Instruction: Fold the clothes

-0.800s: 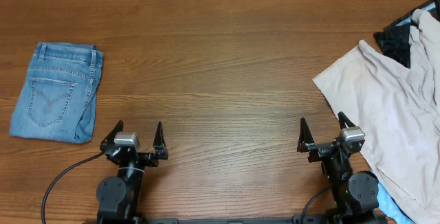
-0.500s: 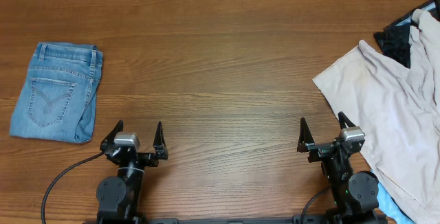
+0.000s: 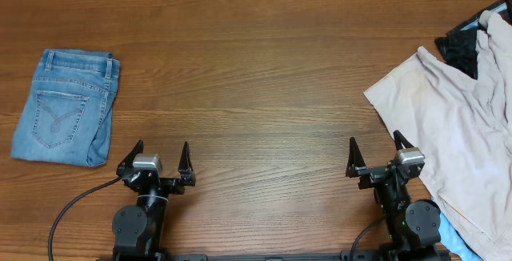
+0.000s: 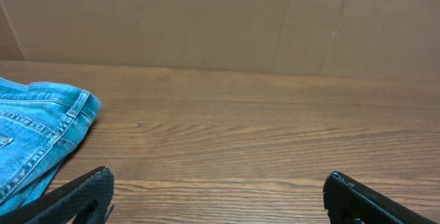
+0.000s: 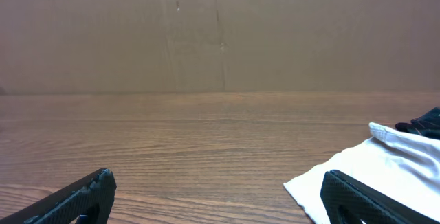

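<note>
nothing has changed in the last moment, as far as i can see: both arms sit parked at the near edge of the table (image 3: 256,69), exactly where they were. the left gripper (image 3: 161,146) has its jaws spread wide over bare wood, holding nothing, and the right gripper (image 3: 374,141) is spread just as wide and just as empty.

the cream shorts (image 3: 448,125) lie rumpled and unfolded at the far right, just beside the right gripper and spilling off the edge of the overhead view. their top lies partly over a black garment (image 3: 460,49). the folded jeans (image 3: 68,105) rest well apart on the left.

to me this stillness means the folding has not started. the shorts first need pulling toward the middle and spreading flat, and the right arm looks the closer one for that.
</note>
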`<state>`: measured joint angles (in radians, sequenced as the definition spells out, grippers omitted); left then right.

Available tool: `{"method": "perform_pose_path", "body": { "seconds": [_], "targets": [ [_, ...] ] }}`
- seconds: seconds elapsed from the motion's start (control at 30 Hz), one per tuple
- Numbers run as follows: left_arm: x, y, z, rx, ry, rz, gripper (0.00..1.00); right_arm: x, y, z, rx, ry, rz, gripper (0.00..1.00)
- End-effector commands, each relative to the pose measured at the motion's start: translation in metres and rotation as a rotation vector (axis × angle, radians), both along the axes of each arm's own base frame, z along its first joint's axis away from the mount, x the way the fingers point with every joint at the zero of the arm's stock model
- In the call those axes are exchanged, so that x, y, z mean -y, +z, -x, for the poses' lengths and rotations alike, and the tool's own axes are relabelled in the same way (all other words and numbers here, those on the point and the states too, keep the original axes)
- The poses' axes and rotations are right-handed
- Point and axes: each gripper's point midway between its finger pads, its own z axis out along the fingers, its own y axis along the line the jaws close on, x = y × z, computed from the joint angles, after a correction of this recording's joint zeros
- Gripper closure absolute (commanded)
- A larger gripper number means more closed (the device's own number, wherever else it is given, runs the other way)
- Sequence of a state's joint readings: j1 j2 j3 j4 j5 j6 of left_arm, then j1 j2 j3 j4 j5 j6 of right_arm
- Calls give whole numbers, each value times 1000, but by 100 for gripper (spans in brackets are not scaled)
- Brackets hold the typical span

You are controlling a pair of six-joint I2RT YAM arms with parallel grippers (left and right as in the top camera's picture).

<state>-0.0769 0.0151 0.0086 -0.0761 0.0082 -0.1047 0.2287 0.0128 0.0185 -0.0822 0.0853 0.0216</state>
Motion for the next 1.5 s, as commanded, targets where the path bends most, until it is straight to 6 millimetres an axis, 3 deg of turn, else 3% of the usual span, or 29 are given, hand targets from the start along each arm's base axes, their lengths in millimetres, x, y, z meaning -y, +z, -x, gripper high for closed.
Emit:
{"method": "perform_pose_path", "body": {
  "seconds": [0.0,0.93,1.07,1.33,1.47],
  "targets": [
    [0,0,0,5,-3,-2,0,1,-2,0,6,-4,6,0],
    [1,1,0,10,-7,2,0,2,-1,0,1,-9,-9,0],
    [1,11,2,15,-10,3,0,14,12,3,-8,-73,-5,0],
    [0,36,11,-8,-6,-4,0,16,41,9,-33,-79,-11,0],
    [0,43,10,-56,-8,-20,0,17,43,3,-108,-93,-23,0]
  ]
}}
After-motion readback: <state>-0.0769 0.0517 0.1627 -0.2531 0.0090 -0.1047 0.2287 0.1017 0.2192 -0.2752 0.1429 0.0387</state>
